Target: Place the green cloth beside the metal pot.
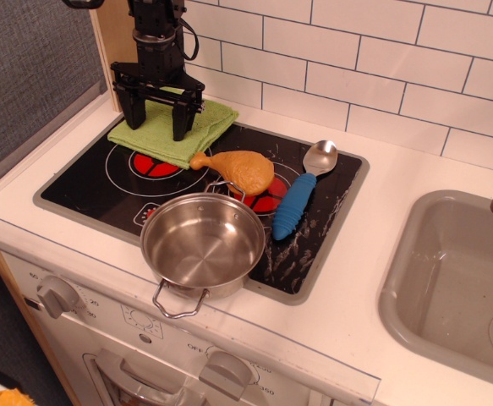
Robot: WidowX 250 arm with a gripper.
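Note:
The green cloth (197,127) lies folded at the back left of the black stove top, partly on the red burner. My gripper (156,125) is open, fingers pointing down, straddling the cloth's middle with the tips at or just above the fabric. The metal pot (202,244) stands at the stove's front edge, its wire loop handle toward the front. It is empty and well apart from the cloth.
An orange toy chicken leg (238,168) lies between cloth and pot. A metal spoon with a blue handle (301,196) lies right of it. A grey sink (457,279) is at the right. A tiled wall runs behind; a wooden panel stands at the back left.

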